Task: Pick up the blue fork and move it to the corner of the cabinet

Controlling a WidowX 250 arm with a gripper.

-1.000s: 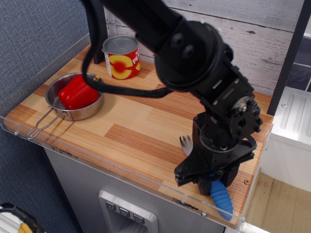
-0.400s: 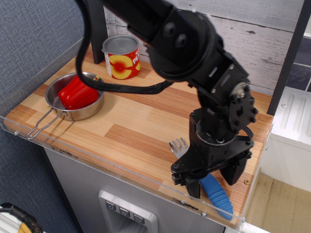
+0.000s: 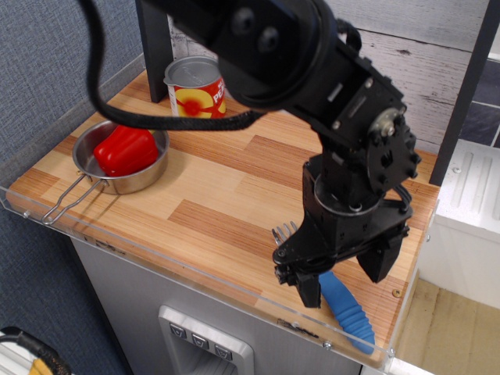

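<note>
The blue fork (image 3: 344,305) lies flat on the cabinet's wooden top (image 3: 219,195), by the front right corner (image 3: 384,319). Its ribbed blue handle points toward the acrylic rim, and its silver tines (image 3: 283,231) peek out to the left of the arm. My gripper (image 3: 345,278) hangs just above the handle, open, with one black finger (image 3: 307,291) on each side and nothing held. The arm hides the middle of the fork.
A red and yellow can (image 3: 197,92) stands at the back left. A steel pan (image 3: 153,171) holding a red pepper (image 3: 125,150) sits at the left, its wire handle (image 3: 66,205) reaching toward the front rim. A white unit (image 3: 469,211) stands to the right.
The gripper was shut around the fork's handle; it has opened, let the fork go and risen slightly. The fork now lies on the wood near the corner.
</note>
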